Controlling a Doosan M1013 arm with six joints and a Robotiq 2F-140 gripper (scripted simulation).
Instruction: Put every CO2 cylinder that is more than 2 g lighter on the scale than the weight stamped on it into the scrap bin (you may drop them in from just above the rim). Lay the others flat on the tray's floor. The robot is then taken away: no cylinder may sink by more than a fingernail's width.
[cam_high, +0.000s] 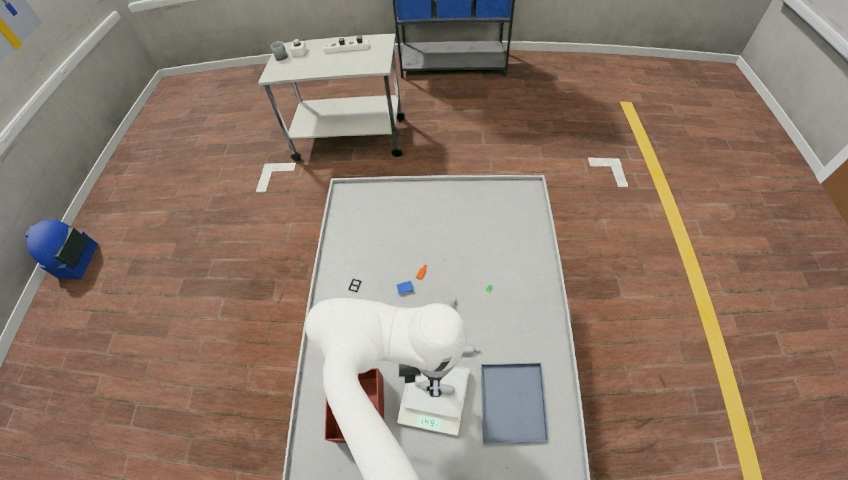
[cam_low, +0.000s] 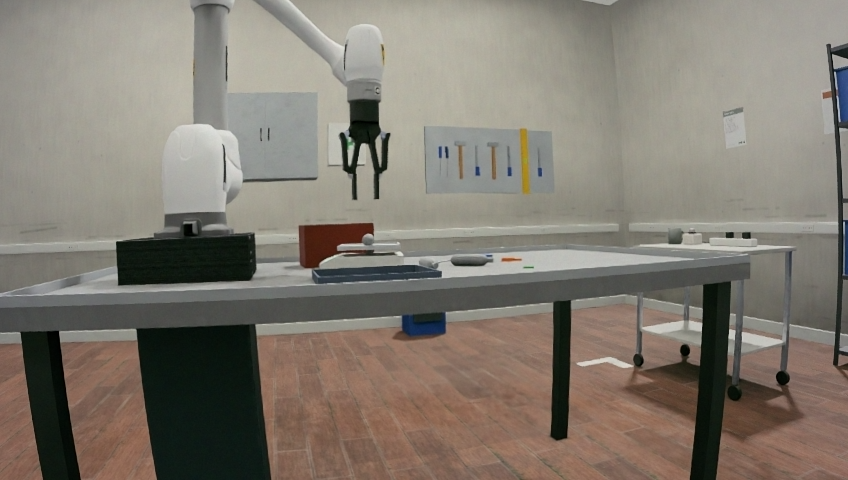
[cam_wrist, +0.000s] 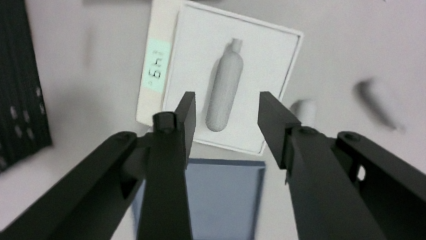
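A grey CO2 cylinder (cam_wrist: 223, 85) lies flat on the white scale, whose green display (cam_wrist: 156, 72) is lit. My gripper (cam_wrist: 227, 108) hangs well above the scale, fingers apart, with nothing between them. From the side the gripper (cam_low: 364, 193) is high over the scale (cam_low: 361, 255) and the cylinder's end (cam_low: 368, 239). The red scrap bin stands left of the scale (cam_high: 433, 404); the blue tray (cam_high: 513, 403) lies to its right. Two more cylinders (cam_wrist: 304, 110) (cam_wrist: 377, 102) lie on the table beyond the scale, blurred.
A blue block (cam_high: 405, 287), an orange piece (cam_high: 421, 271), a green piece (cam_high: 488, 288) and a small black frame (cam_high: 354, 285) lie mid-table. The arm's black base block (cam_low: 185, 256) stands at the near end. A cart (cam_high: 333, 77) stands beyond the table.
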